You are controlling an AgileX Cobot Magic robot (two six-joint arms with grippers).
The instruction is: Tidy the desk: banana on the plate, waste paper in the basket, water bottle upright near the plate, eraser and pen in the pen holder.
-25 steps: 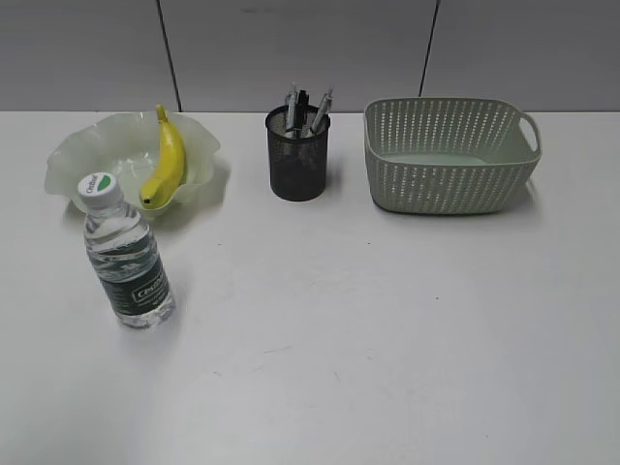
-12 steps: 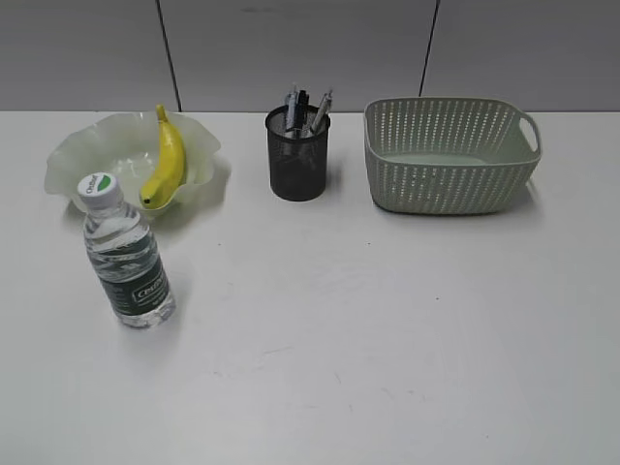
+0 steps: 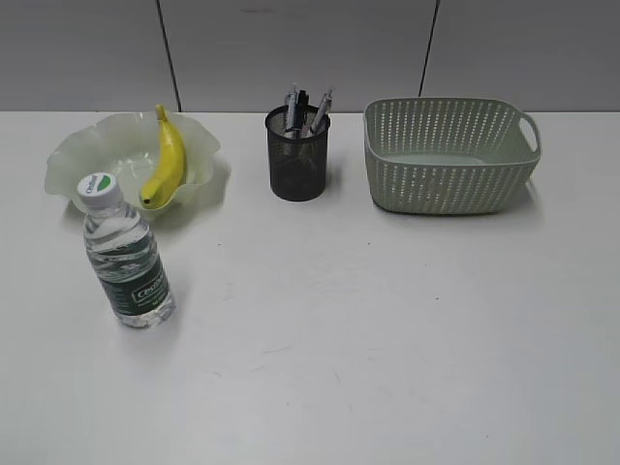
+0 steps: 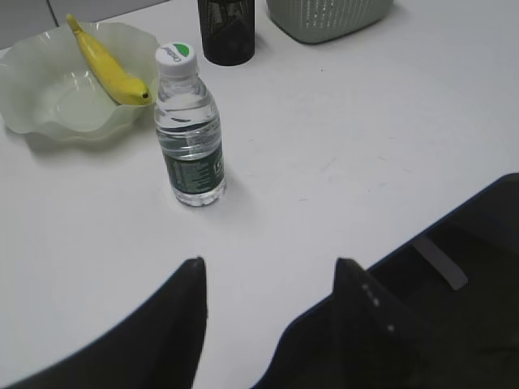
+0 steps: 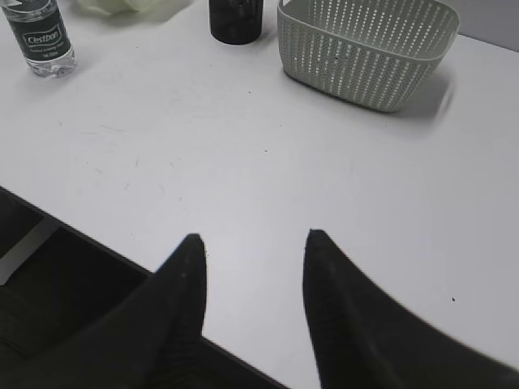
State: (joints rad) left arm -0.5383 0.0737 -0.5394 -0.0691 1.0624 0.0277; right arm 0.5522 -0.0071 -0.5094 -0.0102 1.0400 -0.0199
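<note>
The banana [image 3: 166, 161] lies in the pale-green plate [image 3: 82, 145] at the back left of the desk [image 3: 387, 320]. The water bottle [image 3: 124, 254] stands upright in front of the plate; it also shows in the left wrist view [image 4: 189, 136]. The black pen holder [image 3: 298, 155] holds several pens. The green basket [image 3: 448, 155] stands at the back right. The waste paper and eraser are not visible. My left gripper [image 4: 268, 263] is open and empty, above the desk's front edge. My right gripper [image 5: 253, 237] is open and empty, also at the front edge. Neither gripper shows in the exterior view.
A grey panelled wall [image 3: 310, 48] runs behind the desk. The dark drop past the desk's front edge shows in the left wrist view [image 4: 454, 300] and in the right wrist view [image 5: 57, 300].
</note>
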